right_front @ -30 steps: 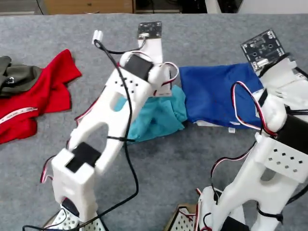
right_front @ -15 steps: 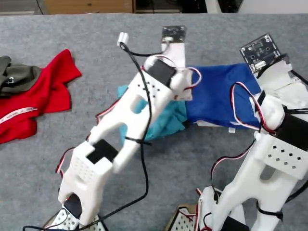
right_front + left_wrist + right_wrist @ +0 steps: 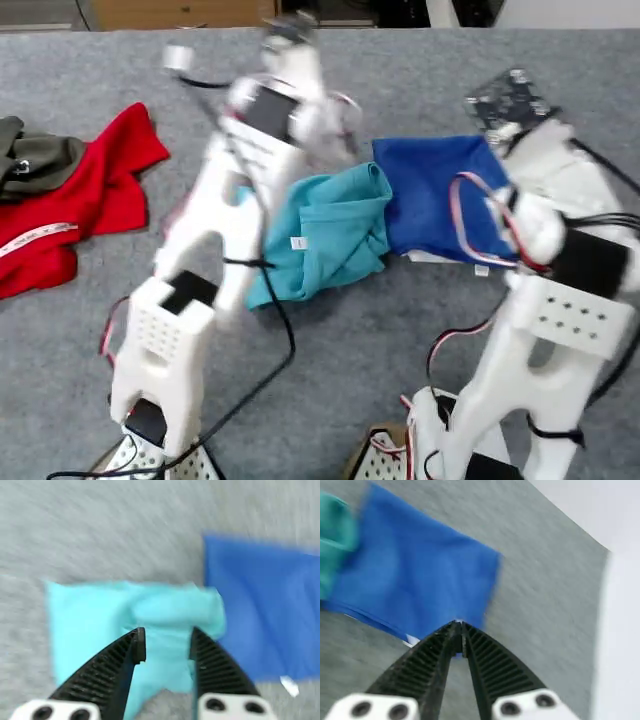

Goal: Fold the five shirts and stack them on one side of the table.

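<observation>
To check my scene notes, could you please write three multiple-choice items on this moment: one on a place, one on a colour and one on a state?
1. Where does the crumpled teal cotton shirt lie?
A) touching the flat blue cotton shirt
B) held up in the air
C) in a basket

2. What colour is the crumpled shirt beside the dark olive garment?
A) yellow
B) red
C) white

3. How are the fingers of the left gripper?
A) shut on the blue shirt
B) shut on nothing
C) open

Answers:
1 A: in the high view the teal shirt's edge meets the blue one.
2 B: the crumpled red shirt lies against the olive garment.
3 C: the left wrist view shows a gap between the fingers, with the teal shirt beyond it.
</observation>
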Robot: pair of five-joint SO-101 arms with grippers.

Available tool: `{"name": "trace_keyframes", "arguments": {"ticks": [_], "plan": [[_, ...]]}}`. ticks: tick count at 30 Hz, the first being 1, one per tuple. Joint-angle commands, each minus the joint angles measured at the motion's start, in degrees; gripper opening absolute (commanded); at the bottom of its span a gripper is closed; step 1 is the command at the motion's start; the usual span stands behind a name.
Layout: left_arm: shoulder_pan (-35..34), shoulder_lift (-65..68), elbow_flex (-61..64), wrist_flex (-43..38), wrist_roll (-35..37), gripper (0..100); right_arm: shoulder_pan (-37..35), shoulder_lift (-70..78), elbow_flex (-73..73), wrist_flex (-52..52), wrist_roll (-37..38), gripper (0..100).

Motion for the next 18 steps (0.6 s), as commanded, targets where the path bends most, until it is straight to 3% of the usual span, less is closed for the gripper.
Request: {"name": "trace_keyframes", "arguments": {"ticks": [1, 5, 8, 12, 18], "plan": [[-7.8, 1.1, -1.9, 2.1, -1.0, 4, -13.8, 2.0, 3.5, -4.1, -5.1, 0.2], [-15.6, 3.9, 6.5, 2.3, -5.5, 2, -28.8, 12.8, 5.1, -9.4, -7.4, 0.2], [-21.9, 3.1, 12.8, 2.4, -8.7, 2, -35.4, 23.1, 2.5, -10.7, -7.7, 0.2], [-28.0, -2.9, 21.1, 2.4, -20.0, 2, -38.3, 36.4, -6.4, -10.5, -7.7, 0.2], [-33.1, -15.5, 34.1, 0.9, -26.5, 2, -38.4, 54.3, -19.8, -7.5, -7.7, 0.2]]}}
